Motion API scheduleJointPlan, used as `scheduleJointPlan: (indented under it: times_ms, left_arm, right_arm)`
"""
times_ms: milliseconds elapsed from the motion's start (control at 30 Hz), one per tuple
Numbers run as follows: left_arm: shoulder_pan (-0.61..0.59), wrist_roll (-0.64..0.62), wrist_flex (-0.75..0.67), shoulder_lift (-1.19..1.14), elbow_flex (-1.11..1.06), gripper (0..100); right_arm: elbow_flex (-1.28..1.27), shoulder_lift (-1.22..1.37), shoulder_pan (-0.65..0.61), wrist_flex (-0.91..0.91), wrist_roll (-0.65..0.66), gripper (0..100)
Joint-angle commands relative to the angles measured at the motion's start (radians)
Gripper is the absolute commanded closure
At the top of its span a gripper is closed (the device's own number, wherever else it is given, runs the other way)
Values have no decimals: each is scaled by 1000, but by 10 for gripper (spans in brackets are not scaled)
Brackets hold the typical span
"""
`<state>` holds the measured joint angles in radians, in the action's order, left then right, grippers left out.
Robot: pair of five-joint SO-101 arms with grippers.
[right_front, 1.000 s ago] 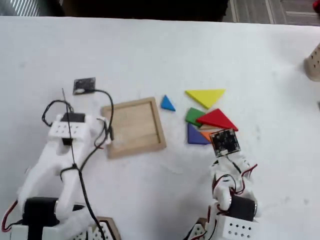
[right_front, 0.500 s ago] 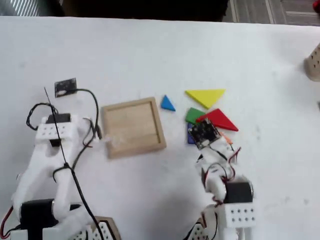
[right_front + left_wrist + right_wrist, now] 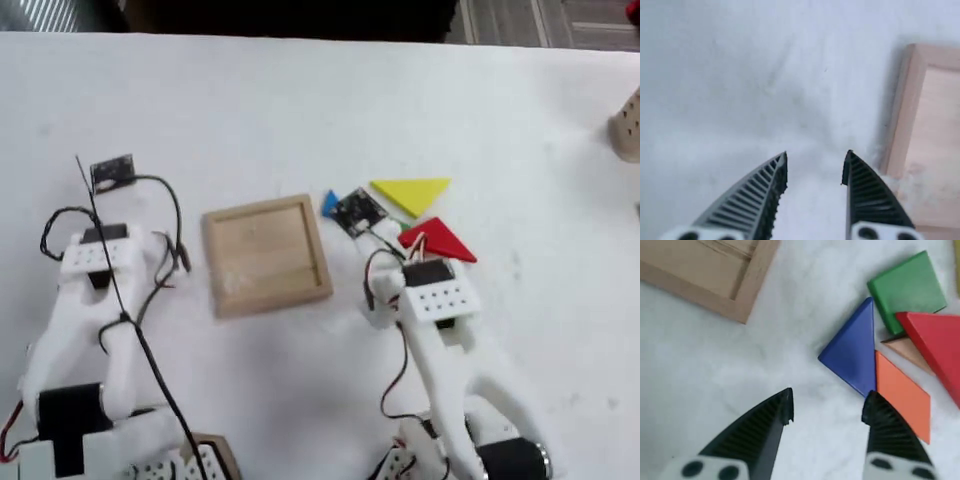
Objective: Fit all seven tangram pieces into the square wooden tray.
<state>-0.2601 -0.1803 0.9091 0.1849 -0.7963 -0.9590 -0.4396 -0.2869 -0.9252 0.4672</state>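
Since a second ago: left arm (image 3: 95, 258) has drawn left, off the tray's left edge. Right arm (image 3: 436, 298) has swung far and left and now hangs over the piece cluster.

Left gripper (image 3: 815, 160): jaws parted, nothing between them, over bare table (image 3: 300, 100) just left of the wooden tray (image 3: 265, 255) rim. Tray interior is bare wood, with white table on every side.

Small blue triangle (image 3: 329, 206) lies near the tray's far-right corner.

Right gripper (image 3: 829, 398): parted, holding nothing, tips over table beside the large blue triangle (image 3: 854, 349). Orange parallelogram (image 3: 902, 396) touches one edge of it. Green square (image 3: 907, 286) lies beyond, and the red triangle (image 3: 939, 337) lies partly over a tan triangle (image 3: 907, 351). Yellow triangle (image 3: 410, 192) is farthest, apart.
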Motion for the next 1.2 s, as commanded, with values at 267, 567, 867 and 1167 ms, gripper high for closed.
scheduleJointPlan:
  times_ms: [267,567,867,1167]
  left_arm:
    - [-12,11,12,-79,118,804]
    - [-12,11,5,-85,117,804]
    - [-12,12,5,-85,115,804]
    - [-12,12,5,-85,115,804]
  right_arm:
    - [97,206,58,209,74,784]
    - [262,375,71,140,80,783]
    - [411,507,67,38,104,786]
    - [532,604,33,-88,221,772]
